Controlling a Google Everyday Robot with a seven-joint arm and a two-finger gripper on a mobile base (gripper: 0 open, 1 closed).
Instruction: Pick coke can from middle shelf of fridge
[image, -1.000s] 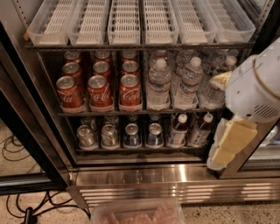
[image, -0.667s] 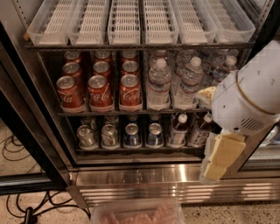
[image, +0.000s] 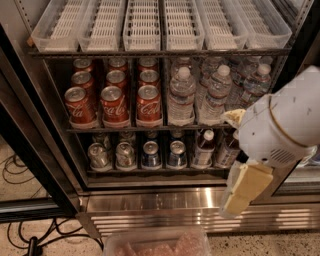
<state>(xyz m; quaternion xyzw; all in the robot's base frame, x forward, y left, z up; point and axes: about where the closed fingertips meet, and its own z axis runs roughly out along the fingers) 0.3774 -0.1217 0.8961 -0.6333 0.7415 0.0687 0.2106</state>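
The fridge (image: 150, 202) stands open in front of me. Several red coke cans fill three lanes on the left of the middle shelf (image: 150, 128). The front row holds three coke cans: left (image: 80, 106), middle (image: 114, 104) and right (image: 148, 104). My gripper (image: 245, 192) hangs from the white arm (image: 280, 125) at the right. It is in front of the fridge's lower right part, well to the right of the coke cans and lower than them. It holds nothing that I can see.
Water bottles (image: 181, 97) fill the right of the middle shelf. White slotted trays (image: 145, 25) sit on the rack above. Silver and blue cans (image: 150, 154) and small bottles stand on the shelf below. The black door frame (image: 35, 165) runs down the left. A clear plastic tub (image: 157, 244) is at the bottom edge.
The arm and gripper have moved left across the fridge front, from the right edge to in front of the lower right bottles. The cans have not moved.
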